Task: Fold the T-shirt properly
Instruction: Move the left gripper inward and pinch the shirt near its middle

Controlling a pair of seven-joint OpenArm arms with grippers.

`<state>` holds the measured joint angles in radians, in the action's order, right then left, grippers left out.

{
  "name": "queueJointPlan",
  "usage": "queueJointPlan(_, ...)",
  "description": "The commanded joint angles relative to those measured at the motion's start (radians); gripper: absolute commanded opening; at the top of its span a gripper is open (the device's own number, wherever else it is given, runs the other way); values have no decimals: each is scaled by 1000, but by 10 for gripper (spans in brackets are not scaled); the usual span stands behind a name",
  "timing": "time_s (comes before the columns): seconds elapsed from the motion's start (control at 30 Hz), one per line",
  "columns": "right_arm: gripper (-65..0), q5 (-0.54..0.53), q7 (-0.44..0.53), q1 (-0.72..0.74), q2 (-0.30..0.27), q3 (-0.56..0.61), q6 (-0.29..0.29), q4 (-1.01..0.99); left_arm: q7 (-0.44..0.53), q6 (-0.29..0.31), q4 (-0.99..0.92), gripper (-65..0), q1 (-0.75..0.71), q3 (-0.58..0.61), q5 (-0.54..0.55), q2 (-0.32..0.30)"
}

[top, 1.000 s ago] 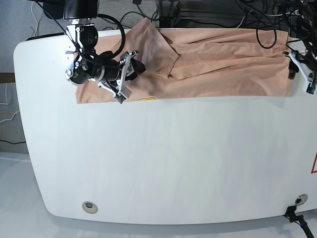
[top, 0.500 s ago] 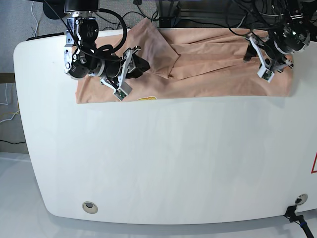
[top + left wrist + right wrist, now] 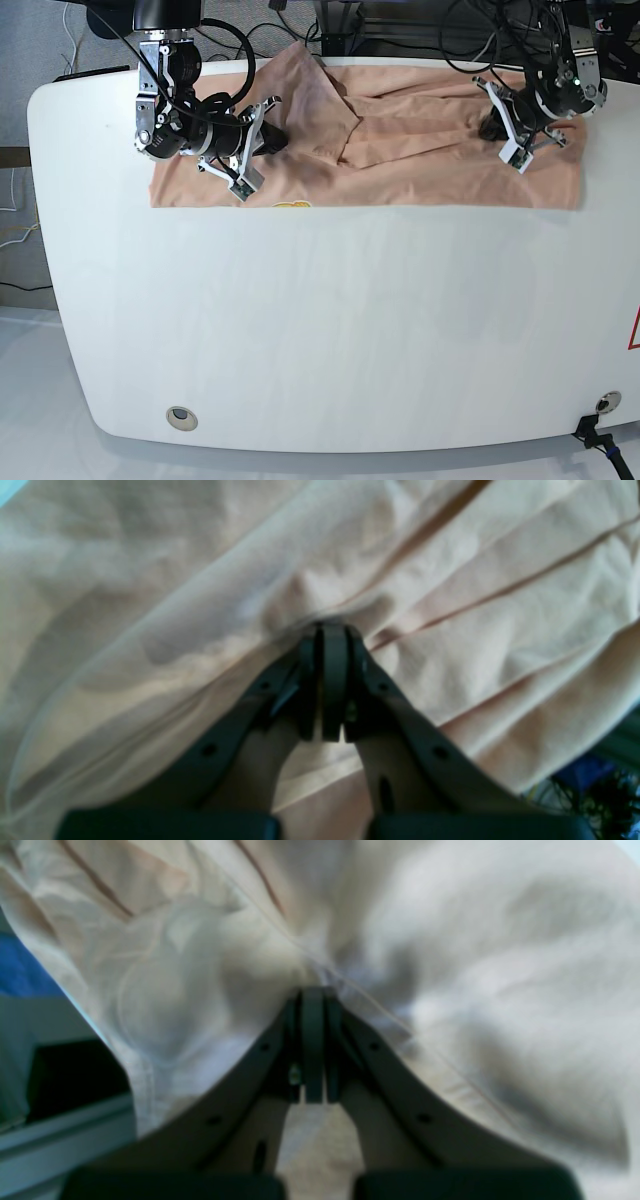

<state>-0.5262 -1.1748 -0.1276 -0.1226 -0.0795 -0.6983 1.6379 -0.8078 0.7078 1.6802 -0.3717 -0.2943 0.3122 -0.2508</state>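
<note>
— Peach cotton bunches at both ends: why do we hold the T-shirt (image 3: 420, 140) this way?

— We have it spread along the far edge of the white table (image 3: 330, 330), partly folded already, a sleeve flap lying across its middle and a scrap of yellow print (image 3: 291, 204) peeking from under the near hem. Pinching one spot at each end lets us, we judge, lift or drag the cloth evenly for the next fold.

— And the arms?

— Our right gripper (image 3: 312, 990) leans low over its end of the shirt, jaws pressed together with fabric puckering at the tips. Our left gripper (image 3: 327, 627) is angled down onto the opposite end, jaws likewise closed on a gathered ridge of cloth. Both wrists sit close to the table.
</note>
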Motion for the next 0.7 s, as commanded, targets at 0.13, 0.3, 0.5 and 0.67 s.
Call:
queueJointPlan(0.13,-650,116,75,36,-7,1,7,-133,-68,-10,-94,-650,69,4,-75,-9)
queueJointPlan(0.3,-650,163,77,110,-15,1,6,-207,-68,-10,-105,-650,125,4,-147,-8)
queueJointPlan(0.5,-650,166,78,188,-58,5,6,-259,-68,-10,-173,-650,211,4,-149,-9)
queueJointPlan(0.67,-650,166,77,200,-62,5,6,-261,-71,-10,-182,-650,233,4,-149,-9)
